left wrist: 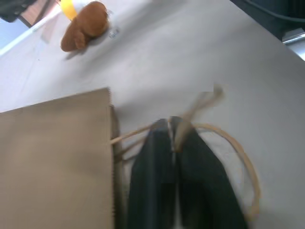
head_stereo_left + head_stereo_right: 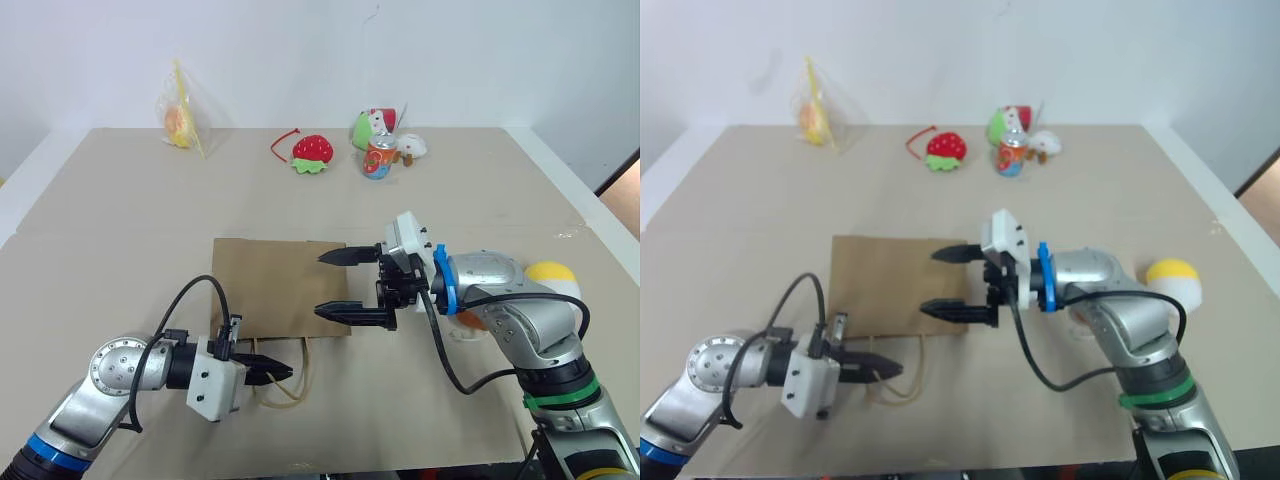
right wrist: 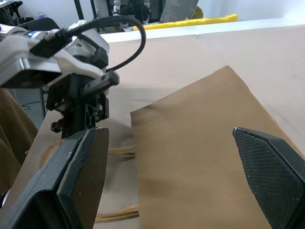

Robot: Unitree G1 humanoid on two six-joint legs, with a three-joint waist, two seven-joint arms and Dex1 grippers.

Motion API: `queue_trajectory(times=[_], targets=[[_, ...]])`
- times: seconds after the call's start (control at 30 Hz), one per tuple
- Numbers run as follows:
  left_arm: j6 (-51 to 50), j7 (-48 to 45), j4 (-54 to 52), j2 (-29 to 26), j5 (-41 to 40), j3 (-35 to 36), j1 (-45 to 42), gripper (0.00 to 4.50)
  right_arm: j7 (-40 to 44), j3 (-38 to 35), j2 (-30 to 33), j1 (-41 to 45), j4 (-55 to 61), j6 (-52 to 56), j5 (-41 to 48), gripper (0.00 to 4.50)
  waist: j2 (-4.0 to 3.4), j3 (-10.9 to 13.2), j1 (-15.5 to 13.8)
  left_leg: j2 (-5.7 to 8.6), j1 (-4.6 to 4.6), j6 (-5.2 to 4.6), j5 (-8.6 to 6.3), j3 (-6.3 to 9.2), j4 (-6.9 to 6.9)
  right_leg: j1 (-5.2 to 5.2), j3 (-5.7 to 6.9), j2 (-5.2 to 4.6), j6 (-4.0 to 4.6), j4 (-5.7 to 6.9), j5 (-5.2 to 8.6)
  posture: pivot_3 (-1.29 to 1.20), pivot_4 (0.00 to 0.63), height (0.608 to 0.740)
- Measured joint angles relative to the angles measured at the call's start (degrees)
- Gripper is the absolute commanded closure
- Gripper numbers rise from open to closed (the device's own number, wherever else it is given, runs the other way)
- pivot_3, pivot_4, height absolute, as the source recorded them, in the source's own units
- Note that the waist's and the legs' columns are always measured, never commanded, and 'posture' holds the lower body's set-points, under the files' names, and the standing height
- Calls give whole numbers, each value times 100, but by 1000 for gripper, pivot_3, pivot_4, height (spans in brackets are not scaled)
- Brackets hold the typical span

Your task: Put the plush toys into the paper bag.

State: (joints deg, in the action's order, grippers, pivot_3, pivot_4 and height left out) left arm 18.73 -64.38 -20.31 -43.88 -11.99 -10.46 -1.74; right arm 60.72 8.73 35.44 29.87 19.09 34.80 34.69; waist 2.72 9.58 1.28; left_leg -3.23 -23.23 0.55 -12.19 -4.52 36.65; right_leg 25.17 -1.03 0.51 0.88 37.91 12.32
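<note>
On the worktop the paper bag lies flat, light and floppy; left hand pinches a cord handle, the right hold point; right hand hovers spread.

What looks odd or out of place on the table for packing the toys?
The paper bag lies flat with its mouth closed, so no toy can go in yet. The left gripper is shut on one handle.

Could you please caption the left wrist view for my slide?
Left gripper shut on a cord handle of the flat paper bag, brown plush toy lying beyond.
</note>
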Motion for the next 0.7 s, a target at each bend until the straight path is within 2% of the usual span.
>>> queue_trajectory(times=[0.17,0.5,0.7], targets=[[-757,253,-62,31,-604,332,-425,4431,58,-78,153,-26,-2,-27,2,0,0,0,-3,-1,0,0,0,1,3,-2,-1,6,0,2,0,0,150,740],[-1707,700,127,326,-919,627,-1387,4431,601,-451,1020,-295,471,346,501,0,0,1,-4,3,0,2,1,7,6,-3,1,12,-1,5,2,0,150,740],[-2238,1028,295,621,-1049,670,-1766,4431,549,-451,965,-235,726,696,847,0,0,1,4,3,4,5,4,10,8,-3,2,20,-1,13,2,0,150,740]])
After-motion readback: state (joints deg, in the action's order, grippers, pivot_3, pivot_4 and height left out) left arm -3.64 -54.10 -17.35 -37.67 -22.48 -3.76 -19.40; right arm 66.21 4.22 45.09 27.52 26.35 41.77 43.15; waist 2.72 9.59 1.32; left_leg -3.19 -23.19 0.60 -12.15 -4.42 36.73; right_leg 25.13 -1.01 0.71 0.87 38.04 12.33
